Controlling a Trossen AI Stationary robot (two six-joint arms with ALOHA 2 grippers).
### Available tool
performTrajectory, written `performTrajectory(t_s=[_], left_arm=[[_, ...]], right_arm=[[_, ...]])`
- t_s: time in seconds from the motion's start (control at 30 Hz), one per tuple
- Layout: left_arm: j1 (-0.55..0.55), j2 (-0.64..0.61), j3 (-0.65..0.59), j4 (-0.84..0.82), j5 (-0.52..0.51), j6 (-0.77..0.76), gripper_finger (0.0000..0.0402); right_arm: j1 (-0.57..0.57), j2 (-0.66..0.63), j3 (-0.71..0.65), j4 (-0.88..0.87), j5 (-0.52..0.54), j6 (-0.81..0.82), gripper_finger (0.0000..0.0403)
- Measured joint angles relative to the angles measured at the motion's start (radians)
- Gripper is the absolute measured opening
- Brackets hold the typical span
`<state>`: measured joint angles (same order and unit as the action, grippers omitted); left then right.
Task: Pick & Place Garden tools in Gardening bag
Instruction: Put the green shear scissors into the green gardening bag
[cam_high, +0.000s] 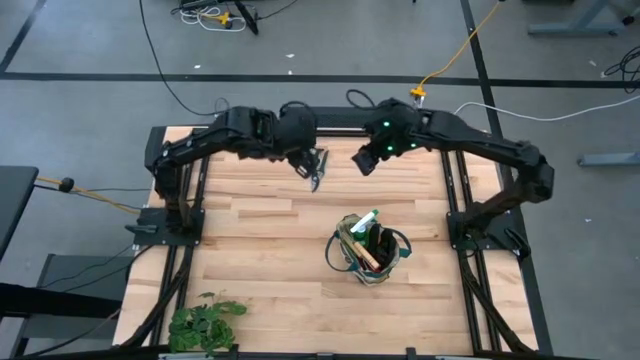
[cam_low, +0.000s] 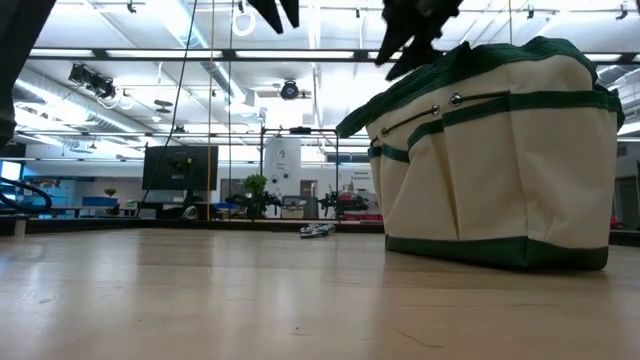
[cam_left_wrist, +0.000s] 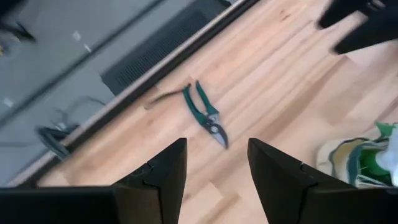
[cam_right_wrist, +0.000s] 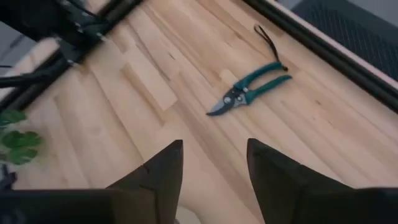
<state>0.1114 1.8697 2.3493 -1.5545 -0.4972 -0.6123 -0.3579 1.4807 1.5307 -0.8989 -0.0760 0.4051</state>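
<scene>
No readable writing or brand on the bag (cam_high: 372, 250) or shears (cam_left_wrist: 207, 115). Shears lie flat on the table (cam_high: 260, 260) near its far edge, blades nearly shut, just ahead of & below the L gripper (cam_left_wrist: 216, 165), whose fingers are apart w/ nothing between; R gripper (cam_right_wrist: 214, 165) hovers just beside them on the other side, also parted & empty. Bag stands upright toward the table's near side from both grippers, spray bottle (cam_high: 368, 222) & a wooden handle sticking out; bare wood all round the shears, plant (cam_high: 205, 322) at the near L corner.

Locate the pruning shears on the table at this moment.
The pruning shears lie flat on the table's far edge in the high view, between the left gripper and the right gripper, away from the gardening bag.
</scene>
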Motion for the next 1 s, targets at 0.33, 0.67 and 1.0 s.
performTrajectory(t_s=[0.33,0.67,1.0], left_arm=[[0.178,0.048,0.0,0.012,0.184,-0.001,0.0177],[0.273,0.226,-0.001,0.019,0.323,0.084,0.0177],[0.351,0.352,-0.001,0.066,0.428,0.098,0.0177]], right_arm=[[0.0,-0.127,0.0,0.0,-0.009,-0.007,0.0167],[0.012,-0.179,0.0,-0.009,-0.02,-0.015,0.0165],[0.016,-0.186,0.0,-0.01,-0.022,-0.023,0.0165]])
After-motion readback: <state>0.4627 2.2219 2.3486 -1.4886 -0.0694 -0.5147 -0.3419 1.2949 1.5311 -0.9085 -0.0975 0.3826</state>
